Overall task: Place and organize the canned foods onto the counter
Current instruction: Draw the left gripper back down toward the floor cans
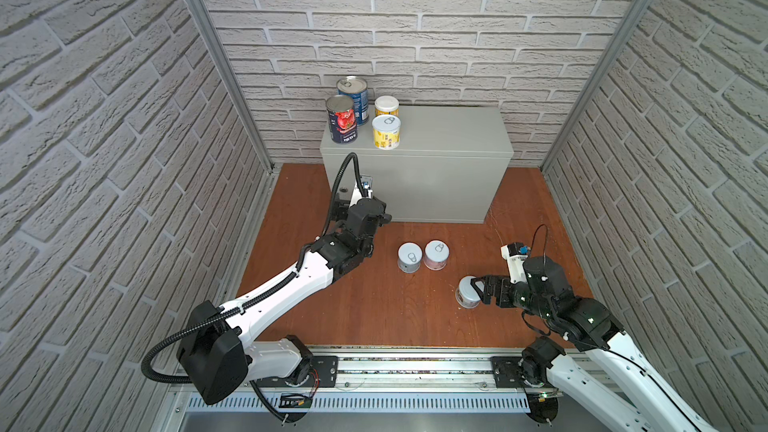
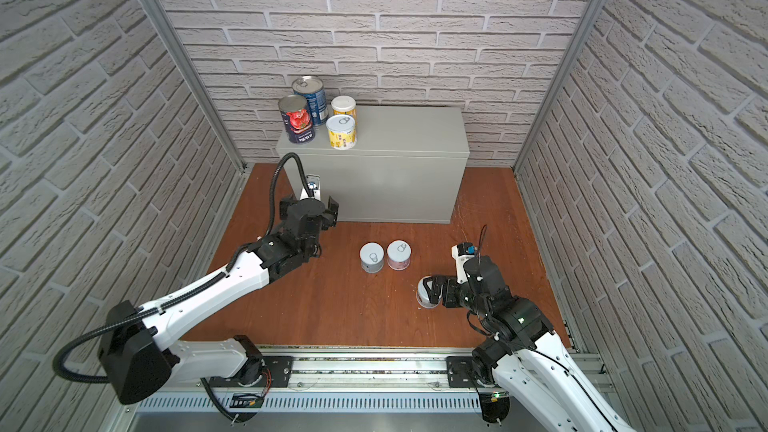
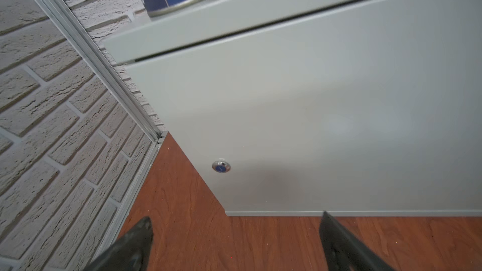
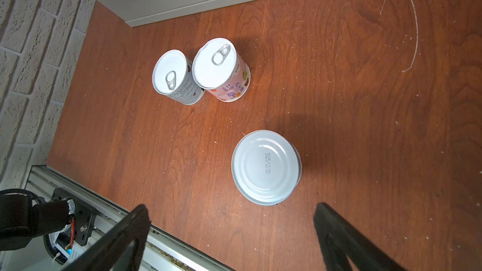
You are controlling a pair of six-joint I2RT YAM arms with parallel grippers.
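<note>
- Four cans crowd the counter's 9 o'clock end.
- Right gripper, jaws apart, hovers by an upturned can at the floor's 4 o'clock.
- Left gripper, jaws apart and empty, faces the counter front.

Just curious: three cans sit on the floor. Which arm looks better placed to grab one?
Right, likely: the right gripper, open, hangs by the lone can; the left gripper, open too, faces the counter, farther off.

Light-grey counter, red-brown floor, white-lidded pink can.
</note>
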